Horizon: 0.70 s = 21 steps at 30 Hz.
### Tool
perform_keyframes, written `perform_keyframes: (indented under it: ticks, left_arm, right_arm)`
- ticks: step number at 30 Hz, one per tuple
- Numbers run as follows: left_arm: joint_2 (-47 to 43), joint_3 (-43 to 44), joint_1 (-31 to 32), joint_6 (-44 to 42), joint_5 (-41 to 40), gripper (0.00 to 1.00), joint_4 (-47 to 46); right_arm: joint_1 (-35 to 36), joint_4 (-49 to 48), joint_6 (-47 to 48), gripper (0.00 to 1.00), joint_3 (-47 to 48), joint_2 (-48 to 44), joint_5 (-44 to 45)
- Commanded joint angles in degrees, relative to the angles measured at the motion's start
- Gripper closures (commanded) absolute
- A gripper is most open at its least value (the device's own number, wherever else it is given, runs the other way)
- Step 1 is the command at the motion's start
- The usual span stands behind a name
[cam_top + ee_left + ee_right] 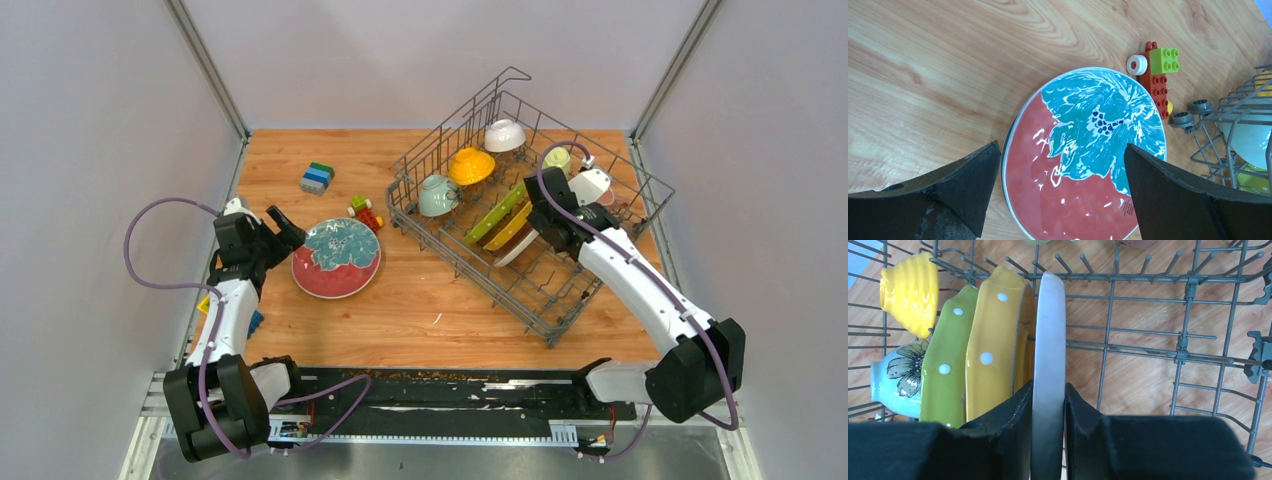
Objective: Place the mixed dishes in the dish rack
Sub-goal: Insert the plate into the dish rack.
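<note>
We locate the left gripper (287,228) near the left edge of the table (420,310), at the left rim of the pink plate with the teal flower (337,258). Its jaws are spread wide, one on each side of the plate's left portion, and we see no contact with the plate. This plate lies flat on the wood, outside and left of the dish rack (560,290). Just beyond its far right rim lies a small cluster of toy blocks (365,212).

We locate the right gripper (1048,395) inside the dish rack. Its jaws pinch the rim of the grey plate (1049,330), one pad against each face. The grey plate stands on edge among the tines. Directly to its left, also on edge, stand the yellow dotted plate (990,340) and then the lime-green dotted plate (945,360). Further left in the rack we identify the yellow bowl (910,290) and the pale mug with a flower print (898,377). The white bowl (505,135) sits at the far side of the rack
</note>
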<state>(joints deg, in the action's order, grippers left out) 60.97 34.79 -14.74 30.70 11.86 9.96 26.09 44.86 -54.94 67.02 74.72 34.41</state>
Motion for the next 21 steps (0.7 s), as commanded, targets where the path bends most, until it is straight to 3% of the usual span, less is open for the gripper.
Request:
perform_keyframes:
  ticks: [1,8,16,21]
  left_arm:
    - [0.1,0.3,0.0,-0.5,-0.1,0.00,-1.5]
    - [0.0,-0.1,0.0,-0.5,-0.1,0.00,-1.4]
    - [-0.1,-0.5,0.1,-0.5,-1.5,0.00,-0.9]
    - [-0.6,-0.5,0.1,-0.4,-2.7,0.00,-0.4]
  right_arm:
    - [0.2,-3.5,-1.0,0.74,0.0,-2.7,0.3]
    - [0.2,-3.5,-0.1,0.70,-0.5,-6.7,-0.4]
    - [0.2,-5.5,2.6,0.48,-2.1,-17.5,-0.8]
    - [0.2,-10.1,6.5,0.47,-3.3,-23.3,-6.7]
